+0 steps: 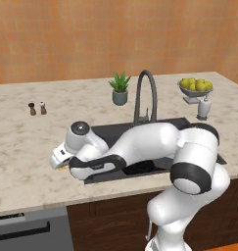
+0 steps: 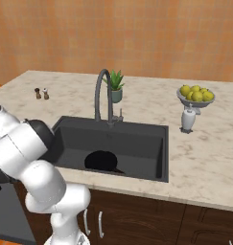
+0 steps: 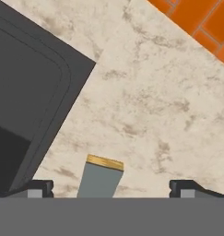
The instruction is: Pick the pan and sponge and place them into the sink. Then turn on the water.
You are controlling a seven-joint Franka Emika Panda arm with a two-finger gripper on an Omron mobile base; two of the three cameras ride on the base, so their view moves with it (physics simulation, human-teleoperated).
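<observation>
The pan (image 2: 101, 161) is already placed in the sink (image 2: 142, 143). The sponge (image 3: 101, 179) lies on the surface (image 3: 155, 115) beside the sink, between the spread fingers (image 3: 39, 188), not yet pinched. The faucet (image 2: 102, 95) is judged untouched.

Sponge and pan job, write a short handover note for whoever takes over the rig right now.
Gripper: jaws open, low over the marble counter left of the sink, straddling the small green-topped yellow sponge; not yet gripped.
Round black frying pan: already in the dark grey recessed sink.
Tall dark arched faucet: no water running.
Done: pan placed.
Left: close on sponge, move it into the sink, turn on the water.
</observation>
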